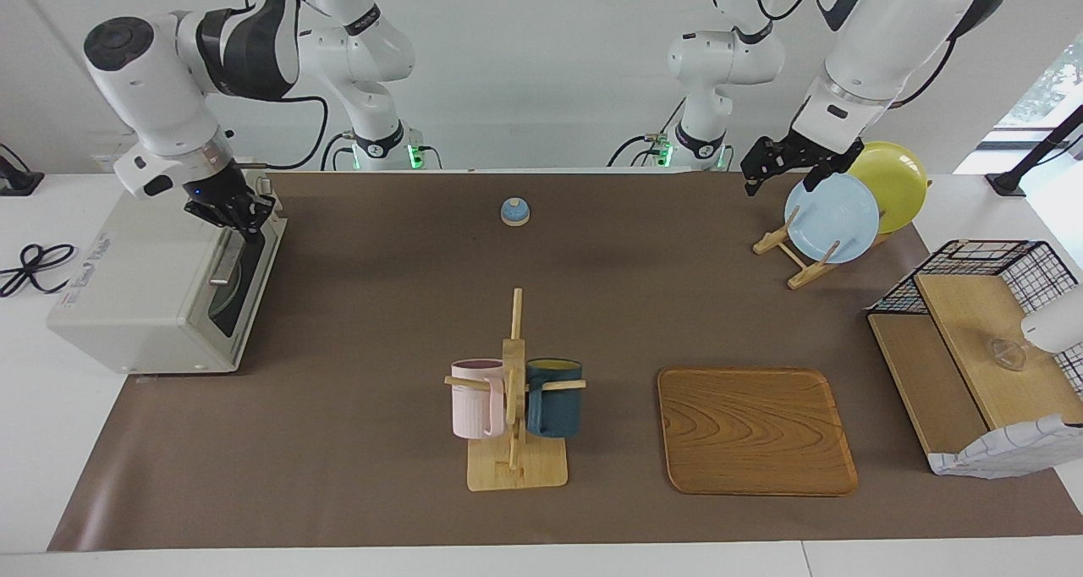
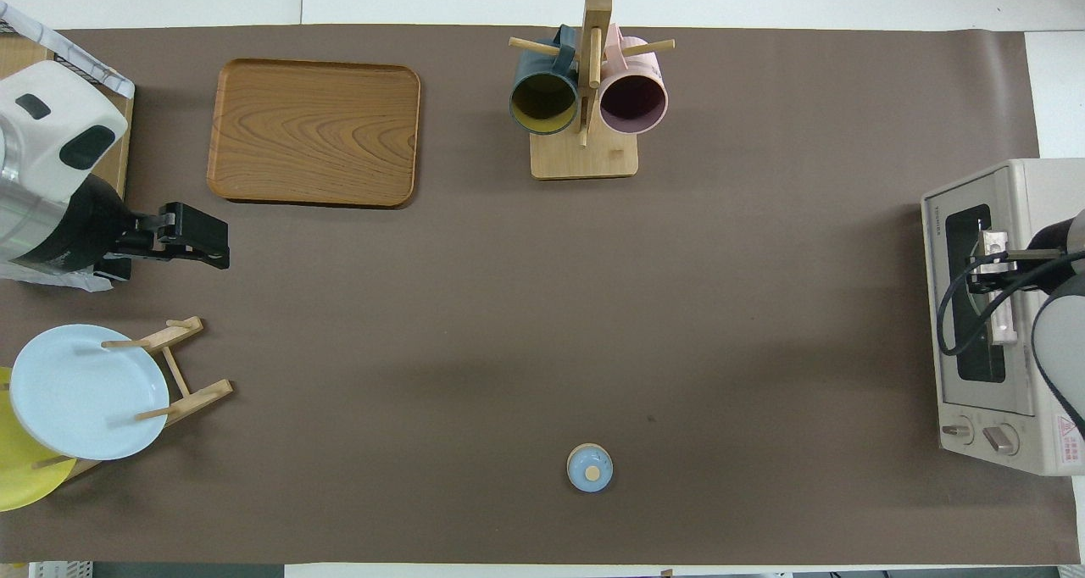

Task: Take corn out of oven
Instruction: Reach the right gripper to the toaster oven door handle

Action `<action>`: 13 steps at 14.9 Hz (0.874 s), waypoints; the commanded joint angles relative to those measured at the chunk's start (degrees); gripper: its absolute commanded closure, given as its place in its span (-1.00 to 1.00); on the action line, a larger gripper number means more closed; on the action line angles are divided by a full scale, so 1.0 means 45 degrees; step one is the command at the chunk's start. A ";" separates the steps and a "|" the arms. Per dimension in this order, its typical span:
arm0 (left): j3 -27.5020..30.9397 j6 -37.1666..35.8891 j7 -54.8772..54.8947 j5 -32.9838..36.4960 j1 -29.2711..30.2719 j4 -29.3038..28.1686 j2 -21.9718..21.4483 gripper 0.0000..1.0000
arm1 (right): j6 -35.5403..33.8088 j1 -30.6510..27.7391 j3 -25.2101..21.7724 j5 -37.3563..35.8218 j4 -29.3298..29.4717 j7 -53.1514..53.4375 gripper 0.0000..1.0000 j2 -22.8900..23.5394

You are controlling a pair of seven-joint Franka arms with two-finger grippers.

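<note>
Oven [image 1: 152, 293] off-white, dark glass door shut; right gripper [image 1: 241, 222] at its handle.

The oven [image 1: 161, 293] sits at the right arm's end, the wire shelf [image 1: 986, 264] at the left arm's.

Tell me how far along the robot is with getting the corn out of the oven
Nothing looks finished yet. The oven, at the right arm's end of the table, has its door shut, and no corn shows in either view. In hand: the right gripper is down at the door's handle, apparently to pull it open. Left: opening the door, reaching in and bringing the corn out. The left gripper waits over the table between the plate rack and the wooden tray.
</note>
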 commanded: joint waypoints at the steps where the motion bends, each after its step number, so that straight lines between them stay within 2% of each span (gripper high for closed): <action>1: -0.0105 -0.0216 0.0050 0.0246 0.0158 0.0093 -0.0033 -1.00 | 0.0263 -0.0005 0.0119 -0.1392 -0.0347 0.0020 1.00 -0.0050; 13: -0.0105 -0.0119 0.0030 0.0227 0.0158 0.0093 -0.0033 -1.00 | 0.0731 -0.0552 0.0100 -0.1651 -0.0503 -0.1075 1.00 0.0282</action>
